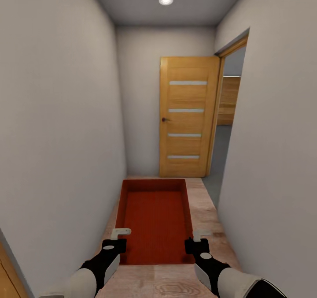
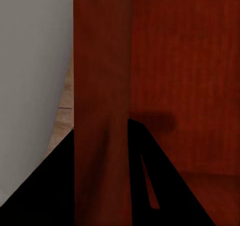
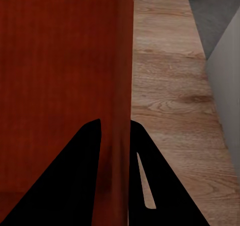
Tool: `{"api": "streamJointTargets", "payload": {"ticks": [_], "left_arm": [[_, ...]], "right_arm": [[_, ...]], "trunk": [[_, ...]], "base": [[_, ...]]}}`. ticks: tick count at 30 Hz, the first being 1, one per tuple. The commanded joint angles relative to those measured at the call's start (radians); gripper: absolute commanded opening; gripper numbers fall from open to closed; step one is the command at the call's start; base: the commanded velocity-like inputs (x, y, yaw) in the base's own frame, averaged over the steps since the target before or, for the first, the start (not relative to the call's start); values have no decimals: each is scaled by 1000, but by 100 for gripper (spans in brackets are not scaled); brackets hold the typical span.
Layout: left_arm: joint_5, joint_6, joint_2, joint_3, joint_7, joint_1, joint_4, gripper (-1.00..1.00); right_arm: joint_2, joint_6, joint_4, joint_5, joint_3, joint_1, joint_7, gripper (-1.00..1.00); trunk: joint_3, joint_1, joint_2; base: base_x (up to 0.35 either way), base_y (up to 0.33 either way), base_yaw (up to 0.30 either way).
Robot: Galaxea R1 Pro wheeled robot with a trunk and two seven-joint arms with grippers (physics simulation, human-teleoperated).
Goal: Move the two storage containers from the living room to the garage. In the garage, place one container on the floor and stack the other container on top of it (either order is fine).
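Observation:
One orange-red storage container (image 1: 154,221) hangs level in front of me above the light wood plank floor (image 1: 207,214) of a narrow corridor. My left gripper (image 1: 118,241) is shut on its left side wall (image 2: 102,85), and my right gripper (image 1: 194,241) is shut on its right side wall (image 3: 117,60). In each wrist view the red wall runs between the black fingers (image 2: 150,186) (image 3: 150,186) of my left gripper (image 2: 102,128) and my right gripper (image 3: 116,123). The bin is empty inside.
White walls close in on the left (image 1: 57,135) and right (image 1: 277,157). A wooden door (image 1: 187,117) stands at the corridor's end. Beside it an open doorway (image 1: 226,126) leads right onto grey floor (image 3: 212,15); I cannot tell which room that is.

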Motion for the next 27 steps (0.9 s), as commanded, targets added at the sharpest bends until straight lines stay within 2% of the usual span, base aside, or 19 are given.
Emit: {"api": "streamJointTargets", "payload": {"ticks": [1, 8, 27], "left_arm": [[-22, 4, -1, 56, 4, -1, -52, -100], [-22, 4, -1, 57, 5, -1, -52, -100], [-22, 4, -1, 56, 4, -1, -52, -100]], "right_arm": [[0, -8, 4, -30, -5, -1, -7, -100], [0, -8, 4, -30, -5, -1, -6, -100], [0, -7, 4, -30, -5, -1, -6, -100]], "trunk": [[-1, 1, -1], [-1, 1, -1], [-1, 1, -1]], "base": [[322, 113, 0], [321, 125, 0], [322, 5, 0]]}}
